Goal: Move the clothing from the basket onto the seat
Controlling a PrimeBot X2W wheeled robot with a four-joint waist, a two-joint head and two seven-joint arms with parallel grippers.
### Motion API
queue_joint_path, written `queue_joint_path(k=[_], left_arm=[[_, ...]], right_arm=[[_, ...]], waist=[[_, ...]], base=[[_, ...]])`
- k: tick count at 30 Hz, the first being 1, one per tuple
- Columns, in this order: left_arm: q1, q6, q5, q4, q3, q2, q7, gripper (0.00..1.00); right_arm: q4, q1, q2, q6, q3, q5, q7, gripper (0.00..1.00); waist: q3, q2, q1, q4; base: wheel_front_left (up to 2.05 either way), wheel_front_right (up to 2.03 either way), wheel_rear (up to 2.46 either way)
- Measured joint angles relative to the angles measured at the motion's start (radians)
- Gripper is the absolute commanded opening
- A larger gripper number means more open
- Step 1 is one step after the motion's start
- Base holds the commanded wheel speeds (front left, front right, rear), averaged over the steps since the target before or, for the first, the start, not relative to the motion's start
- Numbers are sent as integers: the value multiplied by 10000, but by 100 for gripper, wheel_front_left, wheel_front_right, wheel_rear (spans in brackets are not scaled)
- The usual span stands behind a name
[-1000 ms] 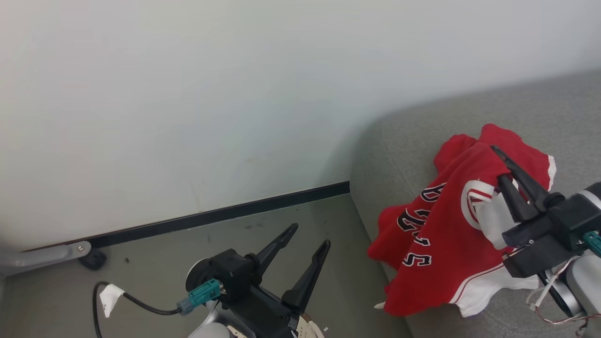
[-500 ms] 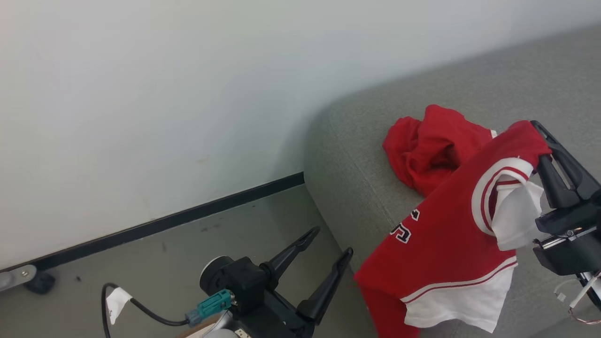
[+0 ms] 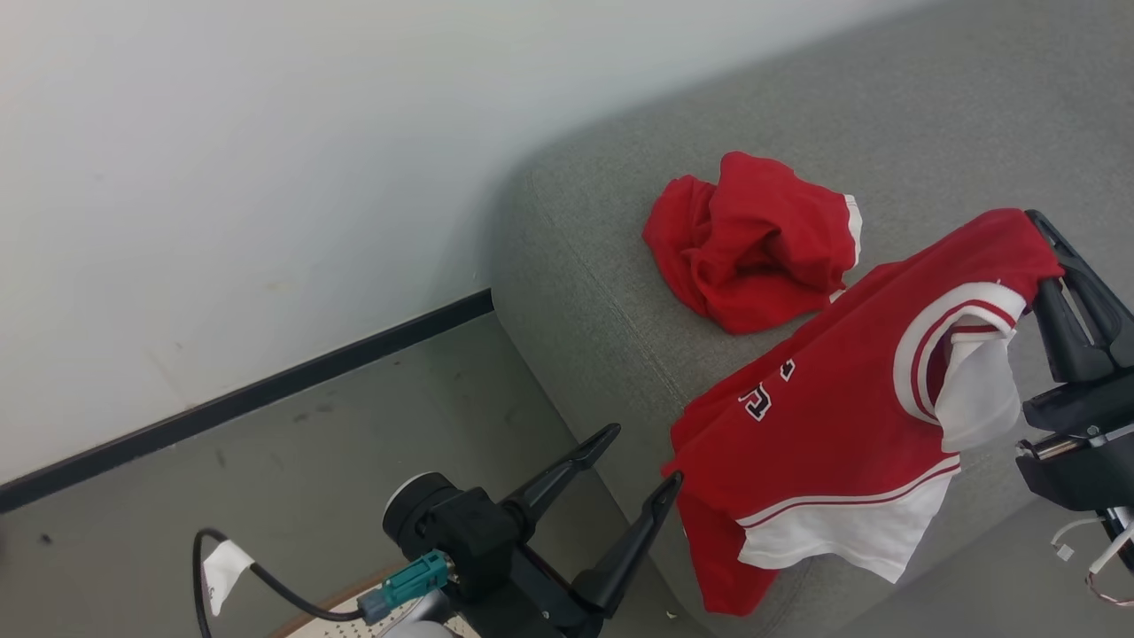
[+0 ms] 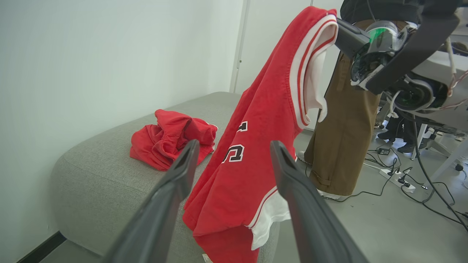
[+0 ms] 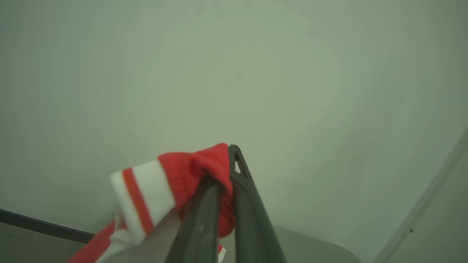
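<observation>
The jersey (image 3: 842, 416) is held up by its white-banded armhole, which is pinched between the pressed-together fingers of the right gripper (image 3: 1041, 252). Its lower part hangs free by the front edge of the seat (image 3: 602, 292). The second red garment (image 3: 753, 244) is found crumpled on the seat near the rounded corner, just beside the jersey. The left gripper (image 3: 642, 454) is seen spread and empty, low beside the seat's edge and close to the jersey's hem. A person's brown-trousered legs (image 4: 343, 128) are noted beyond the seat.

Head view looks steeply down on the seat's (image 3: 602, 266) rounded corner. Left wrist view, low beside that corner, shares the jersey (image 3: 842, 399) and crumpled garment (image 3: 753, 248). Right wrist view faces the wall (image 5: 256, 73).
</observation>
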Motion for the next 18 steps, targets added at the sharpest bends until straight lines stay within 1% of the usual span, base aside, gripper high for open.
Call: queue_joint_path(k=[2, 5, 9, 13, 18], left_arm=[[-28, -2, 15, -6, -21, -10, 17, 100], [-222, -4, 36, 0, -102, -82, 90, 100], [-431, -6, 50, -6, -88, -98, 188, 100], [-457, -2, 82, -102, -59, 19, 272, 100], [-709, 88, 190, -280, 46, 115, 366, 100]], right_arm=[[63, -31, 12, 2, -19, 35, 0, 0], [291, -268, 27, 111, -109, 121, 0, 0], [654, -978, 136, 378, -142, 284, 0, 0], [1267, -2152, 324, 750, -224, 426, 0, 0], [2203, -4077, 568, 1164, -332, 497, -2, 0]], waist=[[71, 0, 0, -39], [274, 0, 1, -99], [467, 0, 0, -27], [619, 1, 0, 166], [892, 1, 0, 441]], base=[[0, 0, 0], [0, 0, 0], [0, 0, 0], [0, 0, 0], [0, 0, 0]])
